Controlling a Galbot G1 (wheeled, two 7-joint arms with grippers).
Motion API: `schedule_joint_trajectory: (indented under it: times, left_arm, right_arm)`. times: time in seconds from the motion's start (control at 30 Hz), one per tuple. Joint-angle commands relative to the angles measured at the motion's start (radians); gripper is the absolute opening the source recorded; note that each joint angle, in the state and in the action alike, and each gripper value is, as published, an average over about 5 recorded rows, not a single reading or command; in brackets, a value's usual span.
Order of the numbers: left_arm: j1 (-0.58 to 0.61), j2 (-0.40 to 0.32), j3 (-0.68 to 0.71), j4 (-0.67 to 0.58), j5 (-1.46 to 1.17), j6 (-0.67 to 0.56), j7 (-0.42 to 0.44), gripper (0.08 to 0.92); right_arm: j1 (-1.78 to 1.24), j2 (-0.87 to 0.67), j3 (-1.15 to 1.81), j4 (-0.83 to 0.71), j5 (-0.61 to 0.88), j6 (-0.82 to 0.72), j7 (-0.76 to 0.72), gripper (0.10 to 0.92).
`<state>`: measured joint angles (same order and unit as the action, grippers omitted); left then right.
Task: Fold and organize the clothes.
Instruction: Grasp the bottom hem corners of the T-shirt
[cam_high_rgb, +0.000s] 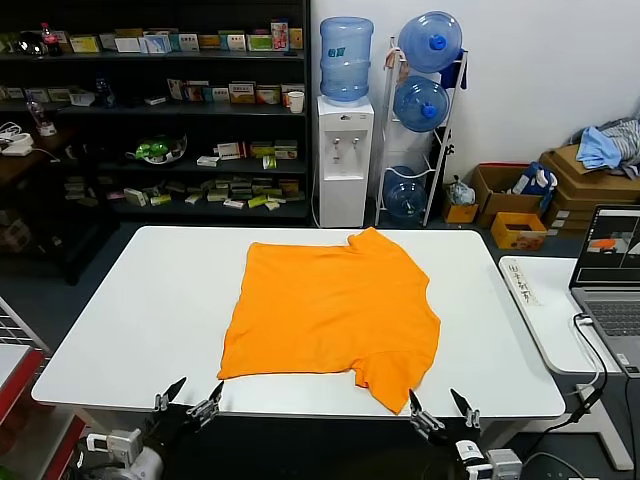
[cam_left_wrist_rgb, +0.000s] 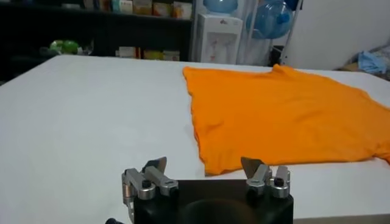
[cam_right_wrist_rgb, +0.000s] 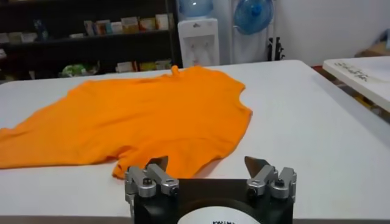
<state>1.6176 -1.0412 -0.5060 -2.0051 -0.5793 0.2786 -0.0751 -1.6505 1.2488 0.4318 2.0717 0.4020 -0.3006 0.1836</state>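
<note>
The clothes are one bright orange T-shirt (cam_high_rgb: 335, 310) lying spread on the white table (cam_high_rgb: 140, 320), plain side up, a sleeve reaching toward the front edge. It also shows as the T-shirt (cam_left_wrist_rgb: 286, 115) in the left wrist view and the T-shirt (cam_right_wrist_rgb: 140, 119) in the right wrist view. My left gripper (cam_high_rgb: 189, 395) hangs open just off the table's front edge, near the shirt's front left corner. Off the same edge, my right gripper (cam_high_rgb: 441, 406) is open beside the front sleeve. Neither touches the fabric. The left gripper (cam_left_wrist_rgb: 206, 167) and right gripper (cam_right_wrist_rgb: 208, 165) hold nothing.
A second white table (cam_high_rgb: 545, 300) with a laptop (cam_high_rgb: 608, 270) and cables stands at the right. Behind the table are dark shelves (cam_high_rgb: 160, 110), a water dispenser (cam_high_rgb: 345, 150), a rack of bottles (cam_high_rgb: 425, 110) and cardboard boxes (cam_high_rgb: 510, 205).
</note>
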Motion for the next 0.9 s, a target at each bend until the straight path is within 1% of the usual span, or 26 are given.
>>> schedule_joint_trajectory:
  times: [0.03,0.33,0.9]
  left_arm:
    - [-0.121,0.001,0.026,0.071,-0.084,0.075,0.013,0.823]
    - [-0.145,-0.015,0.051,0.092,-0.063,0.081,0.016,0.823]
    - [-0.163,-0.038,0.078,0.126,-0.027,0.08,0.034,0.823]
  right_arm:
    - [0.098,0.012,-0.048,-0.035,0.013,-0.075,0.041,0.823]
    - [0.146,0.03,-0.108,-0.08,0.004,-0.108,0.061,0.823]
    - [0.159,0.045,-0.137,-0.105,-0.003,-0.13,0.075,0.823]
